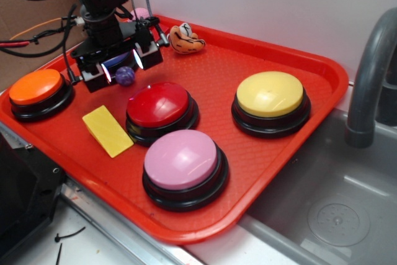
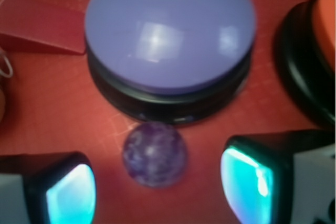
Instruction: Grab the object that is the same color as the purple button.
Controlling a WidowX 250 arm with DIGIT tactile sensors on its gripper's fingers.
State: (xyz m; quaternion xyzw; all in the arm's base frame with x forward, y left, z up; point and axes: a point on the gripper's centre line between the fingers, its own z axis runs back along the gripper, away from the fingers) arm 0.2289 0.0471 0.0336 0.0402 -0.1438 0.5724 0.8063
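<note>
Glowing fingers (image 2: 71,195) stood wide apart, gripping nothing, because you had straddled the purple ball (image 2: 155,153) just in front of the purple button (image 2: 169,30).

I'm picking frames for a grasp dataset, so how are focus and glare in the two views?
Wrist view: soft throughout, with white glare on the purple button; the purple ball is blurred and the fingers glow cyan. Exterior view: sharper, with mild sheen on the red button and the hand dark.
</note>
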